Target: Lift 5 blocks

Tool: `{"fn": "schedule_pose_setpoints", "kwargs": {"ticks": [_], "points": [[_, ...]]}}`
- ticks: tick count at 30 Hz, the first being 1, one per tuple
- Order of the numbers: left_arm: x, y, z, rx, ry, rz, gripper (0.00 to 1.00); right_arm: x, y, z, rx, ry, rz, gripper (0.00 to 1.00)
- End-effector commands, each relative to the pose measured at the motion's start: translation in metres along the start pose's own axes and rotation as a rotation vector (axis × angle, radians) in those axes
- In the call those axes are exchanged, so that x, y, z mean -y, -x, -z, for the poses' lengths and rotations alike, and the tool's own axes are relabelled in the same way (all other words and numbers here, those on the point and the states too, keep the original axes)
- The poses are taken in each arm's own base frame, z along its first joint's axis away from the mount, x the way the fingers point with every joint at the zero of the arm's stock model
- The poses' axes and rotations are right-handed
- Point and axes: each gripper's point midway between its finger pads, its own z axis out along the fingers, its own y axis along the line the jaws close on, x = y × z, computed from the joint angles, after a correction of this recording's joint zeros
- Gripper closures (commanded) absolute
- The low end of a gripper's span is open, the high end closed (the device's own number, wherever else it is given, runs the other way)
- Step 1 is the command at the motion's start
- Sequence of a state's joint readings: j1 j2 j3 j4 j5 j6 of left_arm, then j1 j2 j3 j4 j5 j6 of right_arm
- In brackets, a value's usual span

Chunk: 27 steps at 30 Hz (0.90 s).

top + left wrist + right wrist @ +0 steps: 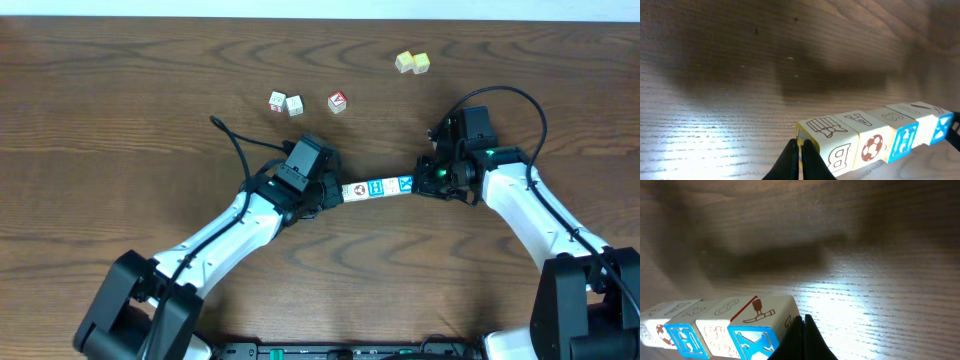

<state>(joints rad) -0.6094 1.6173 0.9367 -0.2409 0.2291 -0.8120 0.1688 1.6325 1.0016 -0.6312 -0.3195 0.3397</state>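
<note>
Above the desk (pixel 120 100), clear of its surface, five blocks (pixel 376 188) hang in one row, squeezed endwise. The left pincer (pixel 337 194), fingers pressed together, pushes one end; the right pincer (pixel 416 184), equally closed, pushes the other.

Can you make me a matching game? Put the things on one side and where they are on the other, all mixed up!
Things:
1. row of blocks
2. yellow cubes
3. red-faced cube

Places:
A. farthest back, toward the right
B. pressed end to end between the left gripper and the right gripper
C. just right of two loose white cubes

Pairs: 1-B, 2-A, 3-C
</note>
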Motion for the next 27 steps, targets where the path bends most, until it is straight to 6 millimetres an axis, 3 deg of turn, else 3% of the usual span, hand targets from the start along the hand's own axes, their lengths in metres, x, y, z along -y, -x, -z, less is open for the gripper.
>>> {"fn": "schedule_pose_setpoints", "kwargs": {"ticks": [1, 20, 27], "points": [[0.046, -0.026, -0.004, -0.134, -0.174, -0.035, 0.93, -0.075, -0.032, 0.002, -0.143, 0.303, 0.076, 0.99], [0.043, -0.019, -0.008, -0.097, -0.159, -0.036, 0.93, -0.083, -0.044, -0.005, -0.162, 0.254, 0.081, 0.99], [0.034, -0.024, -0.02, -0.123, -0.129, -0.022, 0.93, -0.085, -0.046, -0.007, -0.16, 0.24, 0.089, 0.99]]}}
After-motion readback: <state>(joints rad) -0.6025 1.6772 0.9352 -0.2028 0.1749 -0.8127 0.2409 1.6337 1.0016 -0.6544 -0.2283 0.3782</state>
